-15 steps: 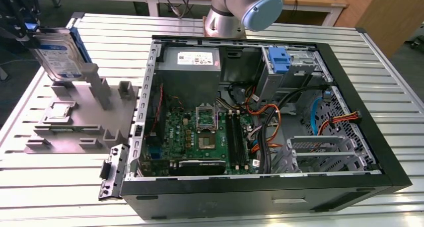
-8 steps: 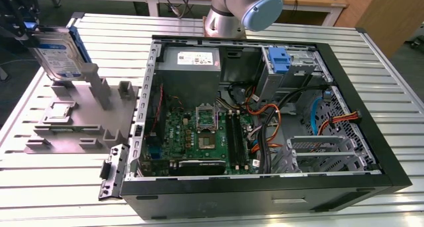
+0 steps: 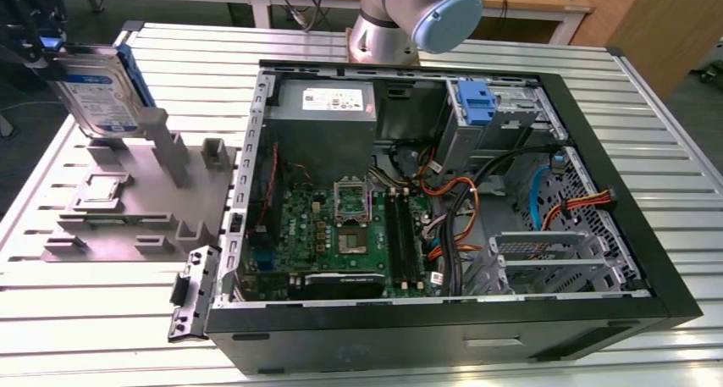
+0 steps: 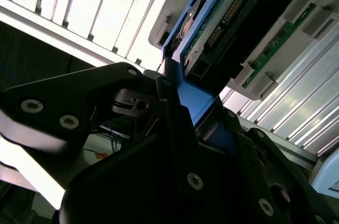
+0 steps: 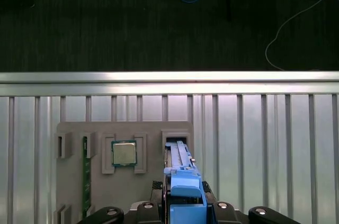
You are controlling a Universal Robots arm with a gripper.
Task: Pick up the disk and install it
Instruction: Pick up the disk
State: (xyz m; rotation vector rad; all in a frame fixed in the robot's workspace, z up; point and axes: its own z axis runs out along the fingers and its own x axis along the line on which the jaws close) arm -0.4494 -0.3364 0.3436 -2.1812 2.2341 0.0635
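The disk (image 3: 102,95), a silver-grey drive with a white-and-blue label in a blue carrier, hangs upright at the exterior view's far left. It is just above the grey fixture (image 3: 135,209). My gripper (image 3: 43,44) is shut on its upper edge. In the second wrist view the black fingers (image 4: 159,144) clamp the blue carrier (image 4: 193,99), and the disk's green circuit side (image 4: 222,20) faces the camera. The first wrist view looks down the carrier's edge (image 5: 183,184) at the fixture's open slot (image 5: 177,143).
The open computer case (image 3: 666,294) lies on the slatted metal table (image 3: 102,336), with a motherboard (image 3: 339,234), a grey power supply (image 3: 328,103) and a bay with a blue latch (image 3: 480,103). A processor chip (image 5: 124,153) and a green memory stick (image 5: 85,173) sit in the fixture. The arm's base (image 3: 412,19) stands behind the case.
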